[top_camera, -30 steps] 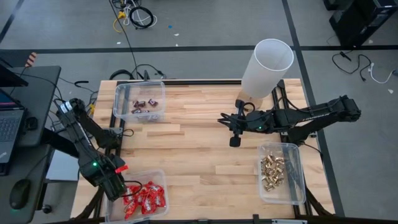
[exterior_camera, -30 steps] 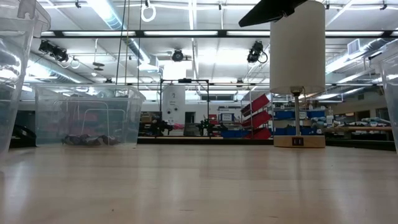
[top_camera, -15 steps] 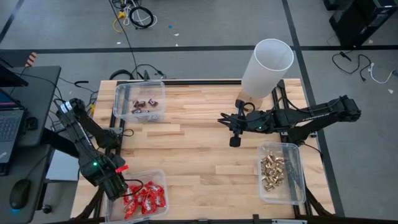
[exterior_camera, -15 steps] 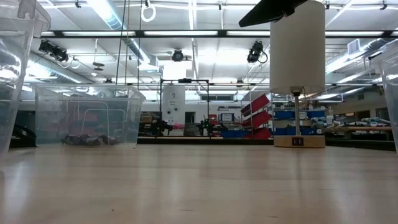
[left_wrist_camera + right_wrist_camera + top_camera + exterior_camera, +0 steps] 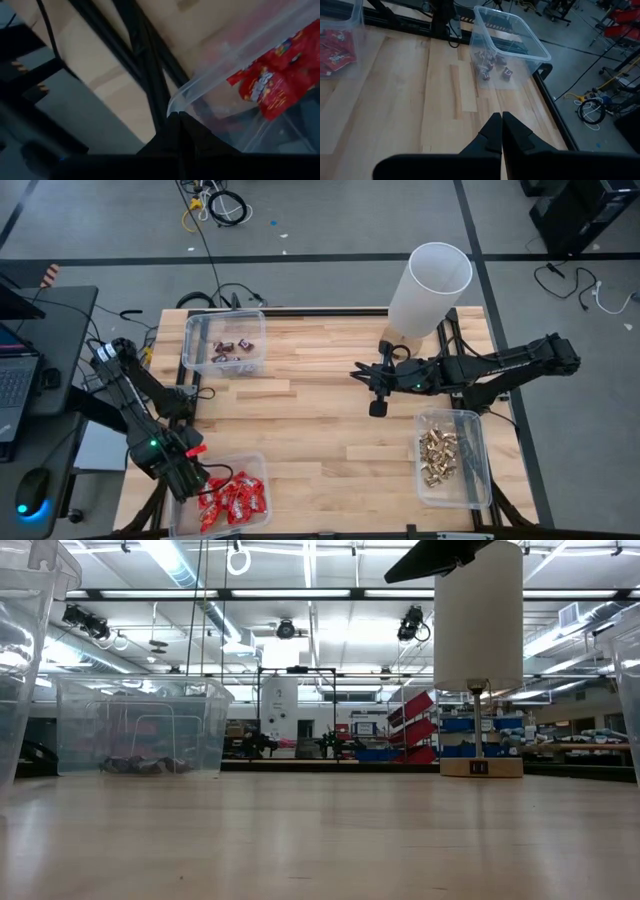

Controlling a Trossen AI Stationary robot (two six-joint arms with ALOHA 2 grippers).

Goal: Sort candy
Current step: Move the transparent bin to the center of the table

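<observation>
**Arms parked, candy sorted into three bins**

Nothing on the table has shifted since the earlier frames: both arms and all three bins sit exactly where they were (only a small light on the desk at the far left has turned blue).

Three clear plastic bins hold the candy. The bin at the table's near left corner holds the shiny red packets, heaped together. The bin at the far left holds a few dark mini bars, lying loosely on its floor. The bin at the near right holds the gold-foil pieces in a loose pile. No sweet lies on the bare wooden table.

The left gripper hangs over the outer edge of the red-packet bin, its fingers pressed together with nothing between them. The right gripper hovers above the middle of the table, fingers likewise pressed together and holding nothing.

A tall white cylinder stands at the far right edge.

From the low view, only the mini-bar bin shows its contents, as a dim dark heap; the near bins are cut off at both edges. The left wrist view shows just a corner of the red-packet bin, the packets' print too blurred to read.
</observation>
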